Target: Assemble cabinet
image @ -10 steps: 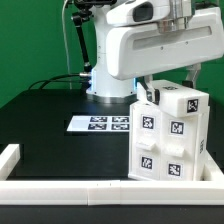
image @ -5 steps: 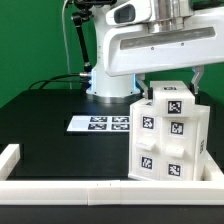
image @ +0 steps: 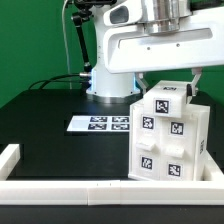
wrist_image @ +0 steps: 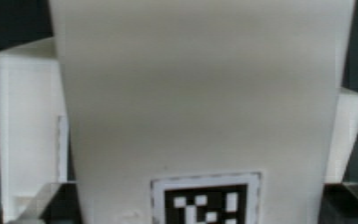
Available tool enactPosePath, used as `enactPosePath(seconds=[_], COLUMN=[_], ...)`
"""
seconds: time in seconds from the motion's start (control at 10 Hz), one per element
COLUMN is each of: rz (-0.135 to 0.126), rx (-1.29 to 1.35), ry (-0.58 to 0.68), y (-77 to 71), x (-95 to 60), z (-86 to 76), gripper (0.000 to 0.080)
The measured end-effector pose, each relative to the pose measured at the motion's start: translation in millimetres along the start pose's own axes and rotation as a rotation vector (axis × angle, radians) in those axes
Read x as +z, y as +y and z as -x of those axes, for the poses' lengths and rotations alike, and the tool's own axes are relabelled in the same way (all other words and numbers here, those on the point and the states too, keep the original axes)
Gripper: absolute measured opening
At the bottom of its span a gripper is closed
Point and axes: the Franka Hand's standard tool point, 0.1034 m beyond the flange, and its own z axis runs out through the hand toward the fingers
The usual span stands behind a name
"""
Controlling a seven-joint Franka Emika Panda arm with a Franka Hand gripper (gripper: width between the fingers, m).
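Note:
The white cabinet body (image: 165,150) stands upright at the front of the table on the exterior view's right, its tagged faces toward the camera. A smaller white tagged block (image: 170,101) sits across its top. My gripper (image: 168,90) reaches down from above and is shut on this block, one finger on each side. In the wrist view the block (wrist_image: 194,100) fills the picture, with its tag (wrist_image: 206,203) near my dark fingertips (wrist_image: 44,200). A wall of the cabinet body (wrist_image: 25,120) shows behind it.
The marker board (image: 100,124) lies flat on the black table, left of the cabinet. Low white border rails run along the front edge (image: 70,188) and the left corner (image: 10,158). The arm's base (image: 105,85) and black cables (image: 50,82) are at the back.
The held block has swung from a tilt toward the exterior view's right to sit squarer on the cabinet body. The gripper has turned with it.

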Motion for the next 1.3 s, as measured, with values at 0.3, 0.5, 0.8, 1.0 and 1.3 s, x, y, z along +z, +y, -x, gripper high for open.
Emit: enactPosePath(seconds=[0.3, 0.5, 0.8, 1.0, 1.3], rz=[-0.016, -0.033, -0.047, -0.047, -0.049], rx=[0.287, 0.478, 0.662, 0.651, 0.643], ry=[0.016, 0.005, -0.005, -0.005, -0.022], y=[-0.1, -3.6, -8.1, -8.3, -11.4], x=[0.2, 0.5, 0.7, 0.7, -13.6], z=[6.5, 8.3, 10.1, 10.3, 12.0], gripper=[0.0555, 0.0555, 0.0555, 0.0647, 0.0789])
